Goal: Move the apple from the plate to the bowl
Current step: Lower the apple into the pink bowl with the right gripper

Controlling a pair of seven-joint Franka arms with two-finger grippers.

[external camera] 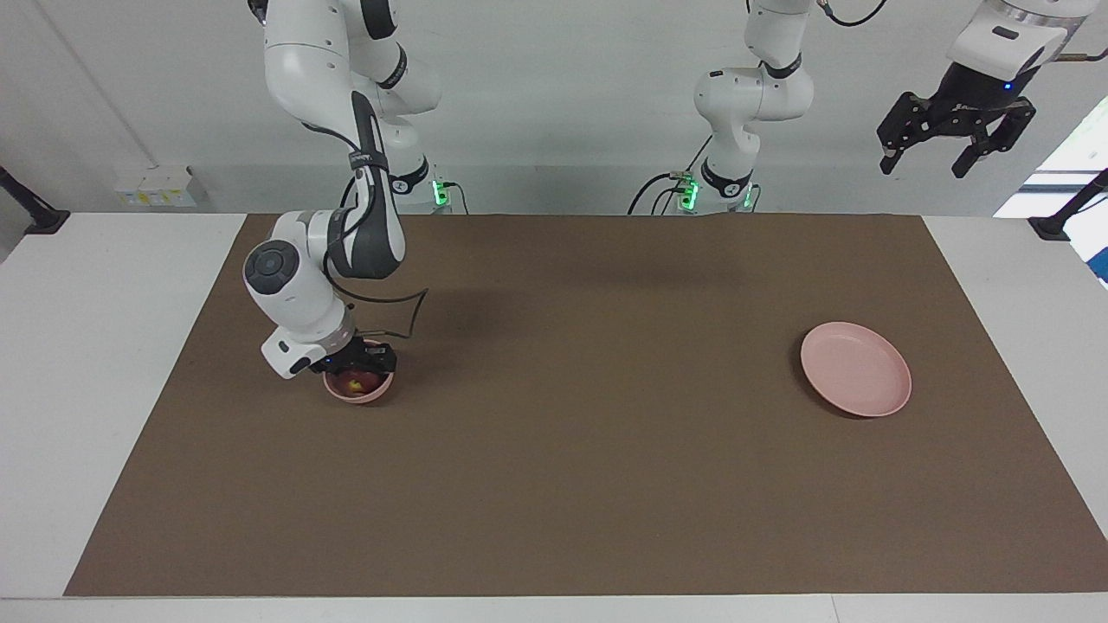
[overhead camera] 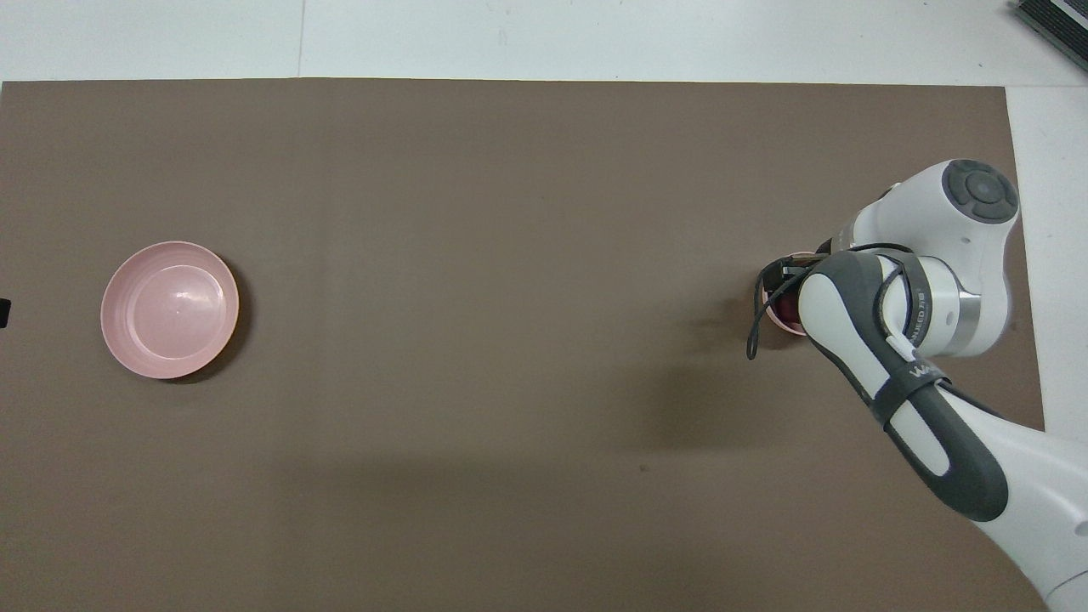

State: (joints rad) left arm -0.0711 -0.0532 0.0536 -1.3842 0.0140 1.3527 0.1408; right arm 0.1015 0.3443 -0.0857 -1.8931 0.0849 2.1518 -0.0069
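The pink bowl (external camera: 360, 396) stands toward the right arm's end of the table. The dark red apple (external camera: 355, 382), with its yellowish patch, lies in it. My right gripper (external camera: 365, 363) is down at the bowl's rim, right over the apple. In the overhead view the right arm covers most of the bowl (overhead camera: 780, 321). The wide pink plate (external camera: 855, 369) lies empty toward the left arm's end and also shows in the overhead view (overhead camera: 168, 308). My left gripper (external camera: 956, 147) waits open and empty, raised high off the left arm's end of the mat.
A brown mat (external camera: 571, 484) covers the table, with white tabletop around it. A black cable (external camera: 407, 316) loops from the right wrist beside the bowl.
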